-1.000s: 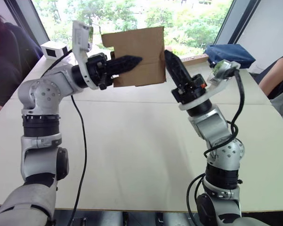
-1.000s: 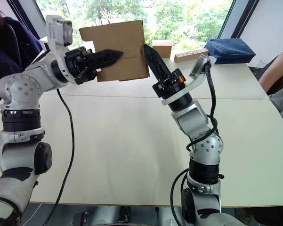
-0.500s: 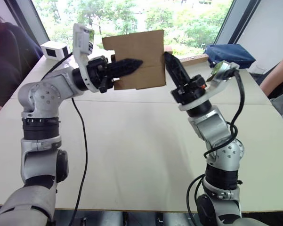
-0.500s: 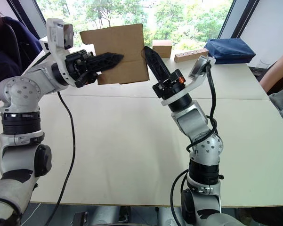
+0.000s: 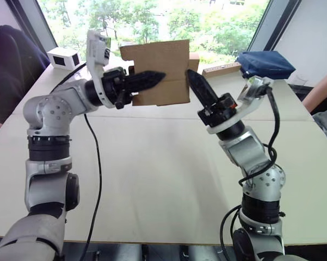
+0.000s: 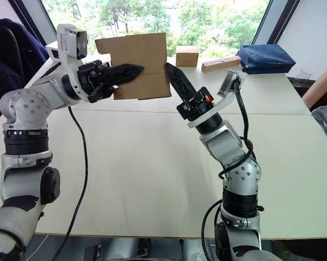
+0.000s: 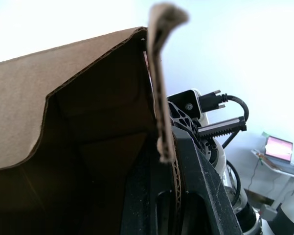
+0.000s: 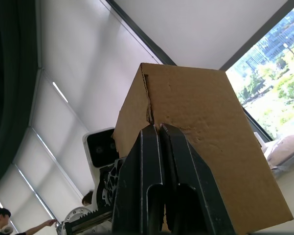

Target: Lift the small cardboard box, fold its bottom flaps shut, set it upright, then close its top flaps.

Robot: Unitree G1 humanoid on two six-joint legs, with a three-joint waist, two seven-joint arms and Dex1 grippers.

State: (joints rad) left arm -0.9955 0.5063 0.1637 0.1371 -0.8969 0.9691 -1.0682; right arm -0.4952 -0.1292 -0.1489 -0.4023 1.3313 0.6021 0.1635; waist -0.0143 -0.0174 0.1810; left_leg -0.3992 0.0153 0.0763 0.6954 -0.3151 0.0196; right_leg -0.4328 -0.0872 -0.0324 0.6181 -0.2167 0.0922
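Brown corrugated small cardboard box (image 5: 162, 70) held aloft over pale worktop (image 5: 152, 174), pinched on one wall by left gripper (image 5: 152, 78); right gripper (image 5: 191, 80), fingers pressed together, at its edge. Bottom-flap folding in hand; next, probably push flaps inward.

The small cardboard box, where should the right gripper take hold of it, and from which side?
The small cardboard box hangs above the table, its near wall pinched by the left gripper. The free right-hand wall is probably best: come from the robot's right, one finger inside the open end and one outside. The right gripper, fingers together, sits at that edge.
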